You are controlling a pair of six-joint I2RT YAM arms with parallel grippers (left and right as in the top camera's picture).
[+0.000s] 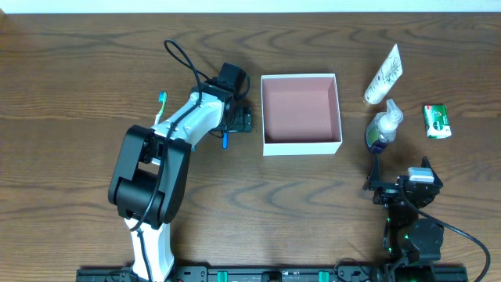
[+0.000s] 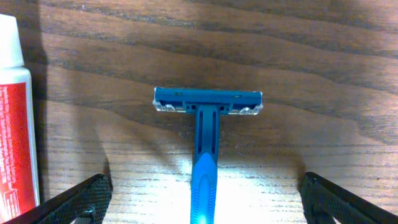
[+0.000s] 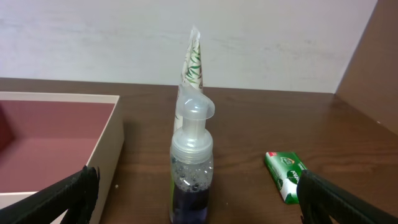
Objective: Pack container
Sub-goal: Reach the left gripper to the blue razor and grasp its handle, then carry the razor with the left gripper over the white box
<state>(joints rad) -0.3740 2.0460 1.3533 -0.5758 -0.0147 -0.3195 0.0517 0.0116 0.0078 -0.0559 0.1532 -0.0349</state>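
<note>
The container (image 1: 302,146), a square white-walled box with a pink-brown floor, sits empty at the table's middle; its corner shows in the right wrist view (image 3: 104,140). My left gripper (image 1: 236,121) is open just left of it and straddles a blue razor (image 2: 206,127) lying flat, its head pointing away; the razor's handle end shows in the overhead view (image 1: 224,141). My right gripper (image 1: 399,174) is open and empty, just short of a clear pump bottle (image 3: 191,171) with dark liquid, which also shows in the overhead view (image 1: 383,129).
A red-and-white toothpaste tube (image 2: 15,124) lies left of the razor. A toothbrush (image 1: 161,106) lies beside the left arm. A white tube (image 1: 383,74) is behind the bottle. A green packet (image 1: 437,121) lies to the right, and it also shows in the right wrist view (image 3: 285,175).
</note>
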